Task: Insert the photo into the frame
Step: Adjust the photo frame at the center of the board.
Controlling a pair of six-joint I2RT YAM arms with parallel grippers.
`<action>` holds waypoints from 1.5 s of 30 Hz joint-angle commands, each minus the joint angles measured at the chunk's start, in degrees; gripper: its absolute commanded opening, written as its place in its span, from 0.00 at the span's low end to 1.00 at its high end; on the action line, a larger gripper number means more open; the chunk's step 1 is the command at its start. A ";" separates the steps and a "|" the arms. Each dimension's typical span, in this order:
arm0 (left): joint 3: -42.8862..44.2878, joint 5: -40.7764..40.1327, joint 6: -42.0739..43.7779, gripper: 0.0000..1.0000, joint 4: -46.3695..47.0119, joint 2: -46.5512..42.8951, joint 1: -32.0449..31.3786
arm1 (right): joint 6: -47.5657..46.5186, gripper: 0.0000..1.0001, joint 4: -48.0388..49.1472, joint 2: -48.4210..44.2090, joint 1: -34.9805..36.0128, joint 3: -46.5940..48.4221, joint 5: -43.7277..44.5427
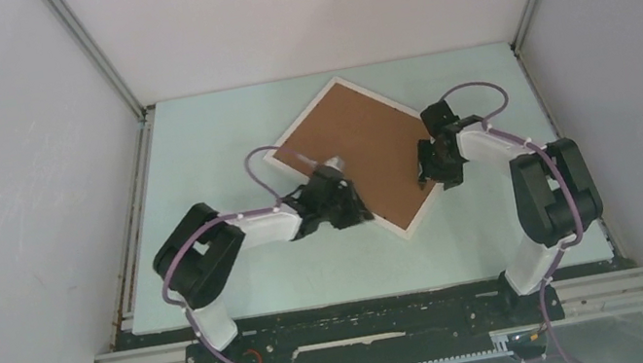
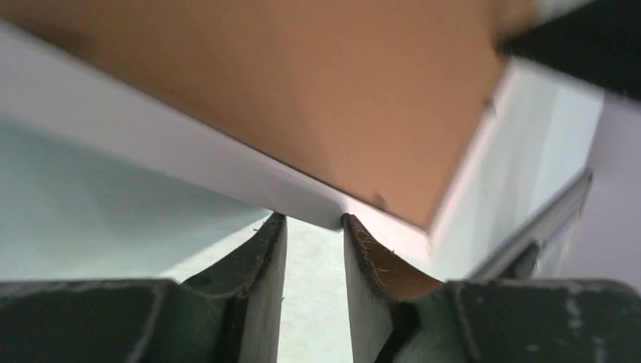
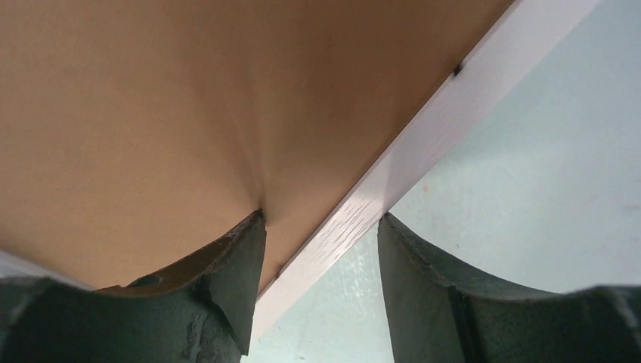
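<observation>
Both sets of jaws are open. The left jaws are open only a little, and the right jaws are open wide, with the white rim of the frame [image 3: 423, 144] running between them. Pale walls [image 1: 4, 195] stand on three sides of the light green worktop [image 1: 193, 144]. The frame lies flat on the worktop, about in the middle and towards the far side, turned so its corners point like a diamond. A plain brown backing board [image 1: 369, 134] fills the inside of the frame, and the thin white rim shows all round it. The left arm [image 1: 202, 256] bends in from the near left and reaches the frame's near left edge. The right arm [image 1: 555, 187] bends in from the near right and reaches the frame's near right edge, close to the right corner. In the left wrist view the two fingers [image 2: 264, 257] have their tips right at the outer edge of the white rim, and green worktop shows in the thin gap between them. I cannot tell if those tips touch the rim. In the right wrist view one finger [image 3: 234, 265] has its tip on the brown board. The other finger [image 3: 423, 280] sits outside the frame over the worktop, its tip just beside the rim.
</observation>
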 commanded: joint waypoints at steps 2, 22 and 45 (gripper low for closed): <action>7.29 16.54 7.26 0.33 -11.22 3.15 -12.26 | -0.67 0.65 6.66 0.60 0.60 5.28 -9.79; 33.67 1.16 22.27 0.93 -28.21 2.74 36.72 | 8.52 0.86 17.76 -1.50 -17.05 -4.66 -31.29; 15.71 29.97 9.14 0.72 -4.88 9.34 35.68 | 2.94 0.84 13.93 8.65 -7.59 5.88 -34.33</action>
